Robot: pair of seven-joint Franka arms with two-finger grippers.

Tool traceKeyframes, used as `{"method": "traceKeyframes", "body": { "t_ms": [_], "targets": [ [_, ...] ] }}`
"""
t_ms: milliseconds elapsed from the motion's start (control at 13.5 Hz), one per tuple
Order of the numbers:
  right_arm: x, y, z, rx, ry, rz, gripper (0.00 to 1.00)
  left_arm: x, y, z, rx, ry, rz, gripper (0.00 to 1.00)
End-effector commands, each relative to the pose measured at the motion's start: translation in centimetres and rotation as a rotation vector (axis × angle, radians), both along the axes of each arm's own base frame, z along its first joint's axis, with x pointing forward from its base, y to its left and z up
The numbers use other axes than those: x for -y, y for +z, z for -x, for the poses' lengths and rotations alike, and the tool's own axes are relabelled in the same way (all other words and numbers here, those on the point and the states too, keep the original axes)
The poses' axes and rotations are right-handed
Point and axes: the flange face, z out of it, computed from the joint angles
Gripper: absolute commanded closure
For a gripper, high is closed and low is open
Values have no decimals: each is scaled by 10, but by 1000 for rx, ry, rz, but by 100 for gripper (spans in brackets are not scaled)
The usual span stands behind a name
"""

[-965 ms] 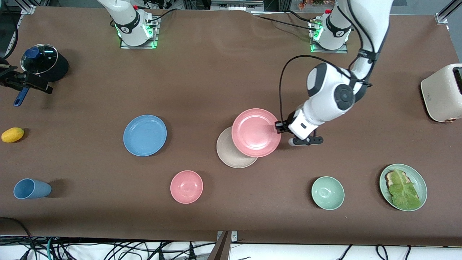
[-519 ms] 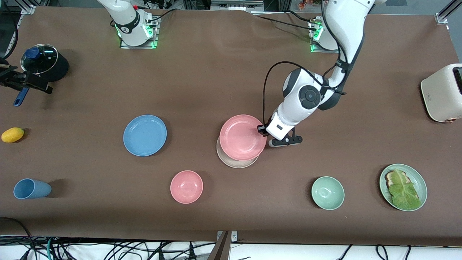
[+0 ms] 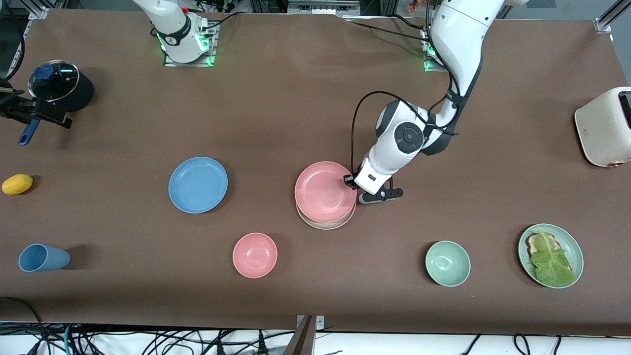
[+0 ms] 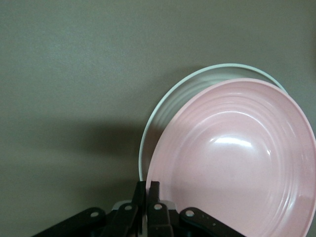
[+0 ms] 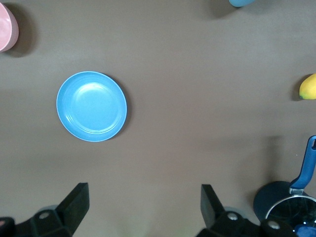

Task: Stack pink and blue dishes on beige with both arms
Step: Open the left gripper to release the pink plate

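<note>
Left hand (image 3: 351,180) is pinching pink plate (image 3: 324,191) rim over beige plate (image 3: 326,224), mid-frame; I'm lowering, then releasing. Right hand (image 5: 143,210) is waiting spread near lidded pot; blue plate (image 5: 92,106) is next pickup.

Beige plate (image 3: 325,224) mostly under pink plate (image 3: 324,191)

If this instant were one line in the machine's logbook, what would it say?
left tool: shut on pink plate, over beige plate | right tool: open, waiting above table | blue plate: untouched

The brown bench (image 3: 296,98) carries a blue plate (image 3: 198,185), beige plate (image 3: 325,224), pink bowl (image 3: 255,255), green bowl (image 3: 447,264), blue cup (image 3: 43,258), lemon (image 3: 17,184), lidded pot (image 3: 60,91), toaster (image 3: 605,126) and a lettuce-topped plate (image 3: 574,251).
</note>
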Motion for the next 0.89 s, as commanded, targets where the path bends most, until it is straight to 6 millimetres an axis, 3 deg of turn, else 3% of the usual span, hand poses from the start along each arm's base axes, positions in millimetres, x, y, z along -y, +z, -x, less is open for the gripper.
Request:
{"method": "traceKeyframes", "body": {
  "t_ms": [0, 371, 519, 816],
  "targets": [
    [0, 7, 4, -1, 10, 3, 0, 8, -5, -14, 26, 10, -16, 100],
    [0, 7, 4, -1, 10, 3, 0, 3, -1, -24, 42, 20, -14, 99],
    [1, 6, 4, -2, 8, 3, 0, 1, -1, -25, 44, 22, -17, 74],
    [1, 6, 4, -2, 8, 3, 0, 1, -1, -25, 47, 16, -19, 64]
  ]
}}
